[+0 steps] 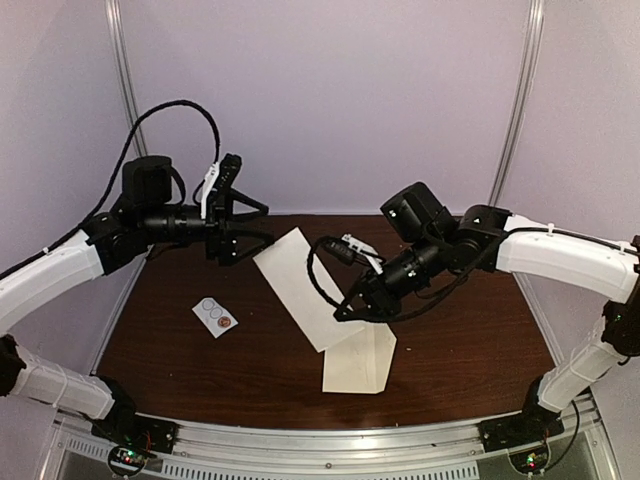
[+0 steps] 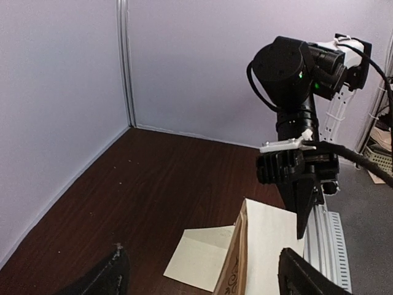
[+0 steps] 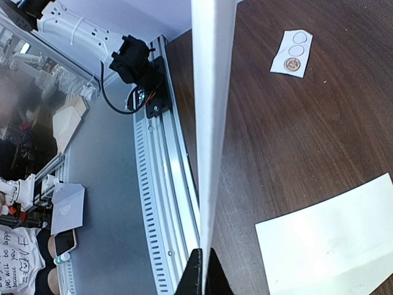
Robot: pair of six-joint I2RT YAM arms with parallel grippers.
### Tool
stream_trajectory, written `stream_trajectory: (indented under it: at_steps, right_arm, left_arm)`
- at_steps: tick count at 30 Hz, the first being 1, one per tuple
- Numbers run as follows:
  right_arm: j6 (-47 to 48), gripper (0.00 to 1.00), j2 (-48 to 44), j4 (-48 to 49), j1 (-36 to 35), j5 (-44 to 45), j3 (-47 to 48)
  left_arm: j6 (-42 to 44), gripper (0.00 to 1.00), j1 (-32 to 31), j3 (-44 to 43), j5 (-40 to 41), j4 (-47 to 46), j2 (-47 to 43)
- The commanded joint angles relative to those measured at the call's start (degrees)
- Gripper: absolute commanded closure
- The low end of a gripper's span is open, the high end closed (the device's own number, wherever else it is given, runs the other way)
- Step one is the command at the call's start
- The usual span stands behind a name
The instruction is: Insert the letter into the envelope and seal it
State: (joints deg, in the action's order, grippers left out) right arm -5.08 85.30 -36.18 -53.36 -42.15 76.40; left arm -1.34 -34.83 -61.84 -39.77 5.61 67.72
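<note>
Near edge: alu rail (image 1: 320, 440) w/ both arm bases, then dark wood-grain counter (image 1: 160, 350). Nearest item, R of centre: envelope (image 1: 352, 370), cream, lying flat, a strip along its R side creased up. Its far end passes under the white sheet (image 1: 300, 280), which is held off the surface, slanting near-R to far-L. The right gripper (image 1: 352, 308) has its jaws clamped on the sheet's near-R end. Sticker card (image 1: 215, 317) lies flat L of centre, well apart from both papers. The left gripper (image 1: 268, 224) has its jaws spread wide, tips just beside the sheet's far-L corner; contact can't tell. Pale lilac walls (image 1: 330, 100) on three sides, alu posts (image 1: 127, 80) at the far corners.

L wrist only: sheet end-on, two leaves in a V, L leaf brownish w/ printed scroll (image 2: 231, 278).
R wrist only: sheet as a thin blurred edge; grey floor (image 3: 92, 203) w/ loose items past the rail.

Bare wood shows at far-L corner, along R side, and near-L strip by the rail.
</note>
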Motion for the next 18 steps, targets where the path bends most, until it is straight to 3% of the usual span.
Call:
stream_trajectory:
  at_steps: [1, 5, 7, 11, 14, 18]
  right_arm:
    - [4.27, 1.00, 1.71, -8.70, -1.94, 0.73, 3.30]
    - [5.66, 1.00, 2.35, -11.65, -2.43, 1.26, 4.80]
    - [6.67, 1.00, 2.71, -12.95, -2.49, 1.72, 5.63]
    - [7.61, 1.00, 3.49, -15.11, -2.69, 3.13, 6.59]
    - [8.44, 1.00, 4.18, -16.86, -2.66, 4.62, 7.30]
    - [9.03, 1.00, 4.42, -17.93, -2.71, 6.61, 8.58]
  left_arm:
    - [4.61, 0.13, -2.55, -2.66, -8.18, 8.76, 5.32]
    - [6.35, 0.14, -4.22, -4.34, -11.65, 11.75, 9.16]
    - [7.25, 0.21, -5.23, -5.18, -12.71, 13.03, 10.65]
    - [7.42, 0.53, -6.17, -5.70, -14.15, 13.81, 12.53]
    - [7.33, 0.70, -6.26, -5.58, -15.04, 13.85, 12.78]
    - [7.25, 0.99, -6.23, -5.40, -15.72, 13.83, 12.87]
